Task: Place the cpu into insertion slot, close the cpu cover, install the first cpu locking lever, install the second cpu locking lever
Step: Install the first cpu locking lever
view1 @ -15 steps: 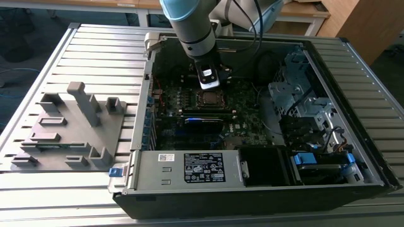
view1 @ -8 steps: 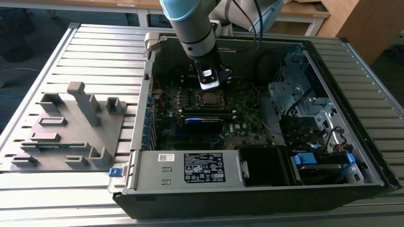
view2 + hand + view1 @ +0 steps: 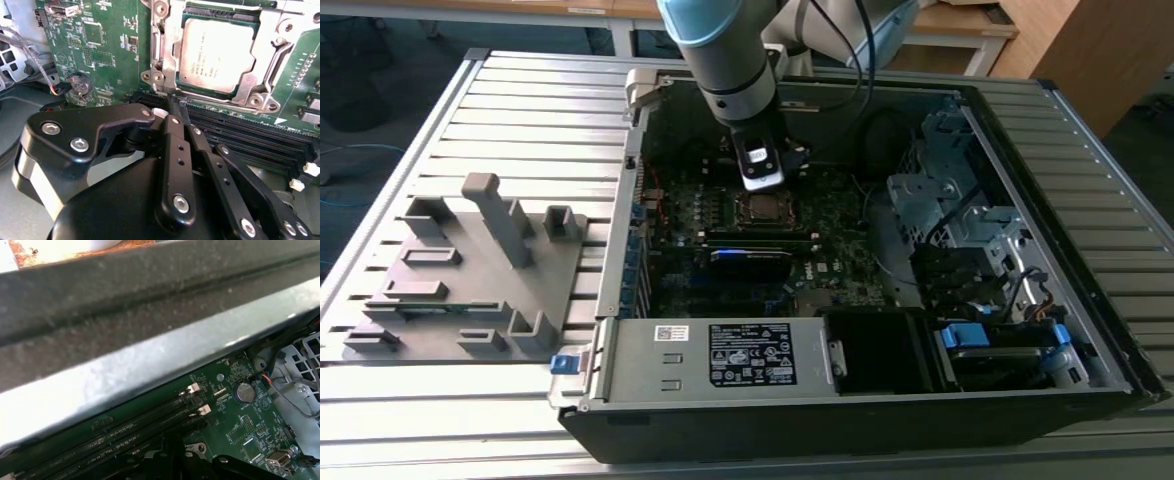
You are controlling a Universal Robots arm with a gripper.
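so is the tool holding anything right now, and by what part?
Nothing held. In the second wrist view the tool is shut with bare tips just beside the socket, where the cpu already sits under the closed cpu cover.

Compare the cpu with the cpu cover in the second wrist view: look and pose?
The cpu is a solid, dull grey square with print on top; the cpu cover is a shinier metal frame with an open window. The cpu lies inside that window, and the cpu cover lies closed around its edges. Both sit flat on the green board.
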